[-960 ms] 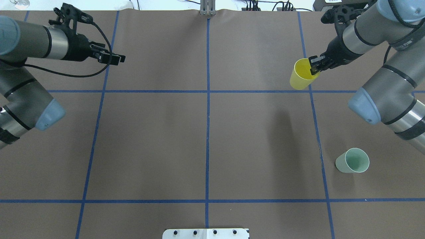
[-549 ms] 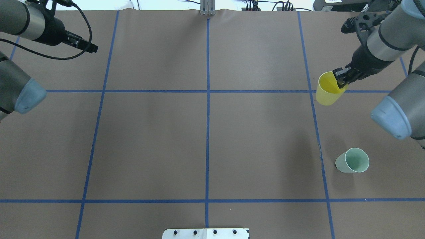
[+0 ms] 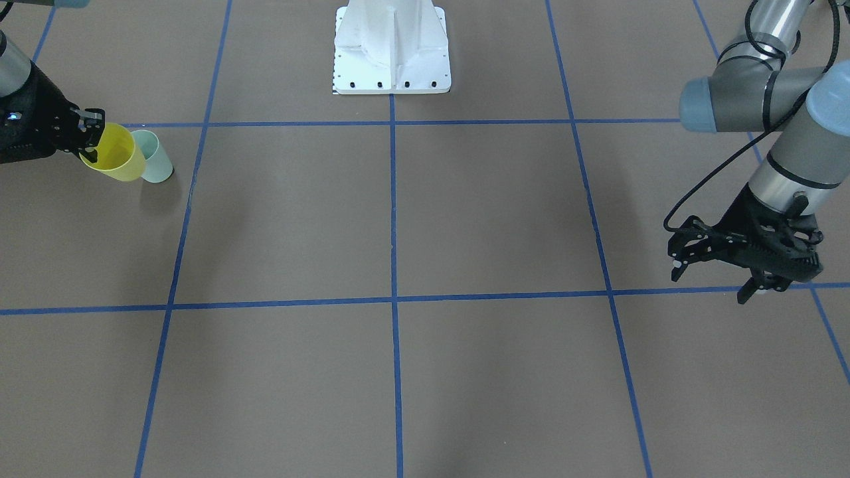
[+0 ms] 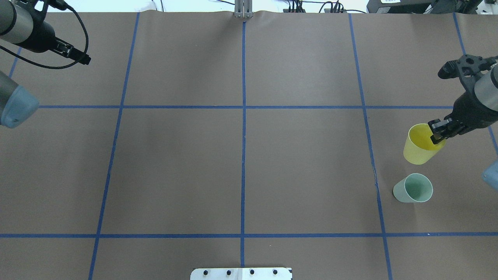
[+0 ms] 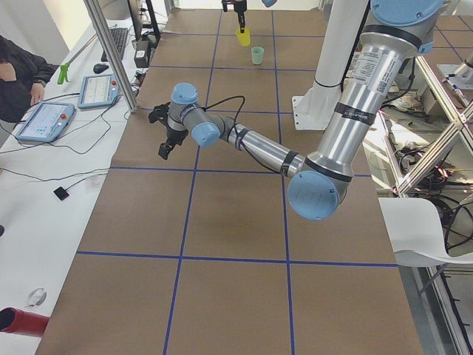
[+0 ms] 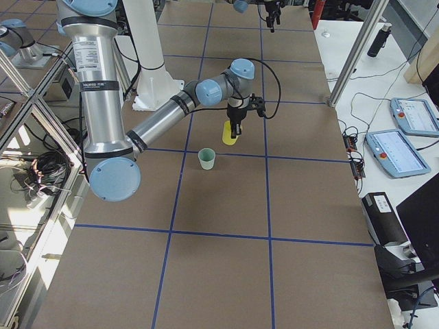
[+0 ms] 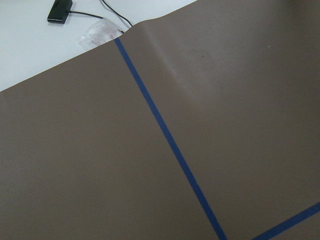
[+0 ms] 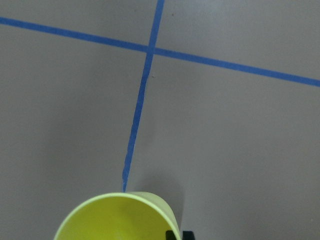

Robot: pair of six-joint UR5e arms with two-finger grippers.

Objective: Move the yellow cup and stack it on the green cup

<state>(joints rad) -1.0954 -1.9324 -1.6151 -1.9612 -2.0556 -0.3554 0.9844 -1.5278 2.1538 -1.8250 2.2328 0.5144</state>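
The right gripper (image 4: 437, 134) is closed on the rim of the yellow cup (image 4: 420, 146), one finger inside and one outside. This keeps the cup mouth-up and apparently lifted off the counter (image 4: 249, 175), just beyond the green cup (image 4: 413, 188), which stands open near the right edge, ready for stacking. The left gripper (image 3: 709, 282) hangs open far to the left, seemingly out of the way.

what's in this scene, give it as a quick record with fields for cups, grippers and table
yellow cup: gripped at its rim, tilted, apparently lifted off the table, beside the green cup
green cup: upright on the table, empty, nothing stacked in it
right gripper: shut on the yellow cup, one finger inside the rim
left gripper: open, holding nothing, far from both cups
table: brown, crossed by blue tape lines
stacking: not yet done
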